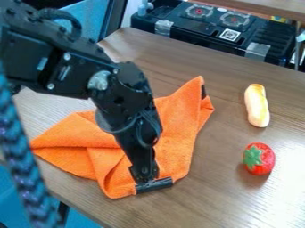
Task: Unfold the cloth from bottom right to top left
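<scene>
I can't tell whether the gripper is spread or pinching, but the orange cloth rumpled on the table looks light and limp, probably best caught by its lower edge.

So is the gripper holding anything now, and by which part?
Can't tell: the gripper is at the near edge of the cloth, but whether it grips there is unclear.

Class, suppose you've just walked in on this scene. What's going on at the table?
A black robot arm has its hand down at the lower edge of an orange cloth, right by a dark strip there. The cloth lies creased and partly folded on the wooden table, not yet spread flat. Beside it rest a red toy strawberry and a long yellowish object.
</scene>
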`<state>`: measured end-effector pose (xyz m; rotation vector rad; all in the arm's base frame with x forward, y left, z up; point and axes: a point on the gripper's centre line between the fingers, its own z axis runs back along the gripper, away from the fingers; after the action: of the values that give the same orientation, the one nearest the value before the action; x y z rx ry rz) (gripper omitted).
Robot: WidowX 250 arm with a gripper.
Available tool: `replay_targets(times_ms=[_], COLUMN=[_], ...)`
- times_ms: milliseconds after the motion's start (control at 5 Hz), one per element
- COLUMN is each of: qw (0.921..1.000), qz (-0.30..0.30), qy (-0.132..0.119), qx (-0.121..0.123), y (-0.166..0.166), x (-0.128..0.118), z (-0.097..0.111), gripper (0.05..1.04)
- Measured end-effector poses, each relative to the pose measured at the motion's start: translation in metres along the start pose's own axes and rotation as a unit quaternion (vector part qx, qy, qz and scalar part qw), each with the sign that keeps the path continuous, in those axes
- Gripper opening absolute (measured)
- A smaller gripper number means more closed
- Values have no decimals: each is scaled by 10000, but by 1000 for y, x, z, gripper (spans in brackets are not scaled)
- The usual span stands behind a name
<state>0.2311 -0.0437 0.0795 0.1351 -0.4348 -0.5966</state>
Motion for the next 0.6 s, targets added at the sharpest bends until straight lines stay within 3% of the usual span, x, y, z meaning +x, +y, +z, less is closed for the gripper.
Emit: replay_targets(times_ms=[400, 600], qw=[9993, 9987], qz=[-164, -104], qy=[328, 498], qx=[40, 62], y=[-14, -15], x=[-6, -11], z=[-18, -25], gripper=[951, 659])
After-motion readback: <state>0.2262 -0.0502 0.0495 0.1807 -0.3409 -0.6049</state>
